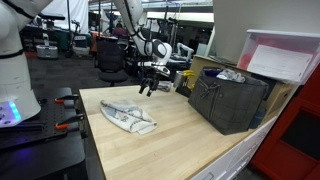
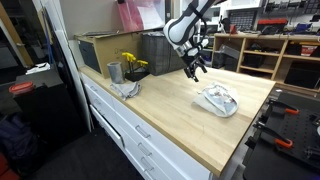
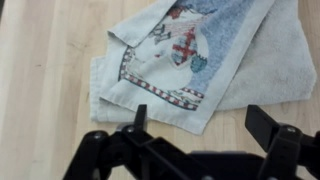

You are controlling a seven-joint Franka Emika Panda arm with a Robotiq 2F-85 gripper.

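My gripper hangs open and empty above the wooden table top, also seen in an exterior view and in the wrist view. A folded white cloth with a red, blue and patterned print lies flat on the table just beyond my fingertips. It lies toward the table's left side in one exterior view and its right side in the other. The gripper is above the table, apart from the cloth, with nothing between the fingers.
A dark mesh basket with things in it stands at the table's far side, also visible as. A grey cup, a yellow flower and a crumpled cloth sit near one table end. The wooden table has white drawers below.
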